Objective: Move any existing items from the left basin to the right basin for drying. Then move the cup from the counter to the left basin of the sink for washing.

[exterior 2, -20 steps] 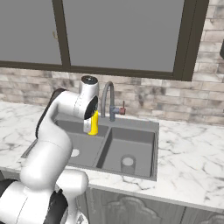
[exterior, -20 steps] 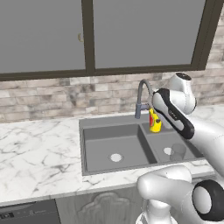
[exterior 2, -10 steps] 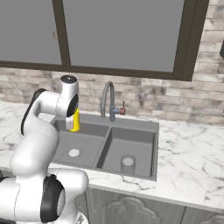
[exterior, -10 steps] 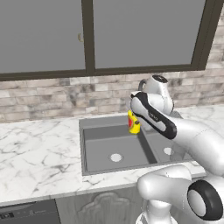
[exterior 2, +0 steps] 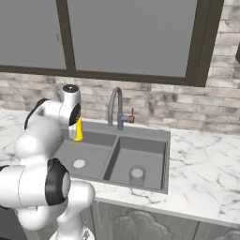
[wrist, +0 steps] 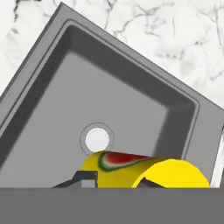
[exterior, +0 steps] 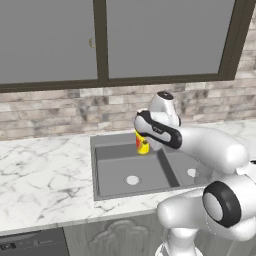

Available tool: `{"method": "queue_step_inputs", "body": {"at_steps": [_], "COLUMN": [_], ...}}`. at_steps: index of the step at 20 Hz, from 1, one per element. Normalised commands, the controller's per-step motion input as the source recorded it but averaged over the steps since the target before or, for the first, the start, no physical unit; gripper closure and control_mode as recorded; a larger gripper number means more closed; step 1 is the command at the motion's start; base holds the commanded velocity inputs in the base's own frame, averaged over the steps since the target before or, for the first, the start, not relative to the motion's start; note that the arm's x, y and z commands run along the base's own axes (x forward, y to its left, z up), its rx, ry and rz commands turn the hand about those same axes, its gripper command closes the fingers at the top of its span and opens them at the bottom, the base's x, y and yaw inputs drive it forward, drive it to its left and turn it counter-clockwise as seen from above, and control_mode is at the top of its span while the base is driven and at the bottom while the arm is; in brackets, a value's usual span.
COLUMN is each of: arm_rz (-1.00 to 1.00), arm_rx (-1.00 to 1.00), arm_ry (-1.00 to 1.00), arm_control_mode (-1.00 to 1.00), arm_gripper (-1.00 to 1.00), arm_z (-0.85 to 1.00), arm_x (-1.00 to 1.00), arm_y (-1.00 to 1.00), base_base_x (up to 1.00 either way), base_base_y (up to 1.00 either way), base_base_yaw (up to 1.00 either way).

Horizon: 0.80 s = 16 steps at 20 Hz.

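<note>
Hand view first: we look down into the left basin, a matte grey rectangular bowl whose floor is bare around the round pale drain. The cup sits at the bottom of that view, bright yellow with a red and green mark on its side, and the gripper is clamped on it, a dark finger tip showing against the cup's left side. White marble counter runs beyond the basin's rim.

From the left base view we see the cup hanging under the hand, above the back part of the left basin and clear of its floor. Nothing lies in that basin apart from its drain.

From the right base view we find the cup again held upright over the far edge of the left basin, with the arched grey tap near it to the right. The right basin holds a translucent grey tumbler standing upright on its floor towards the front. The sink is recessed in the counter, which runs on either side of it.
</note>
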Motion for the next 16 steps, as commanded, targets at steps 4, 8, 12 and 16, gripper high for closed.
{"method": "queue_step_inputs", "body": {"at_steps": [4,8,12,16], "arm_rz": [0.0,0.0,0.0,0.0], "arm_rx": [-0.1,-0.07,0.0,0.0], "arm_ry": [0.18,0.17,0.11,0.07], "arm_control_mode": [-1.0,-1.0,-1.0,-1.0], "arm_gripper": [1.0,1.0,1.0,1.0], "arm_z": [-0.75,-0.57,-0.29,-0.43], "arm_x": [0.0,0.0,0.0,0.0], "arm_y": [0.07,0.19,0.17,0.07], "base_base_x": [0.0,0.0,0.0,0.0], "base_base_y": [0.0,0.0,0.0,0.0], "base_base_yaw": [0.0,0.0,0.0,0.0]}}
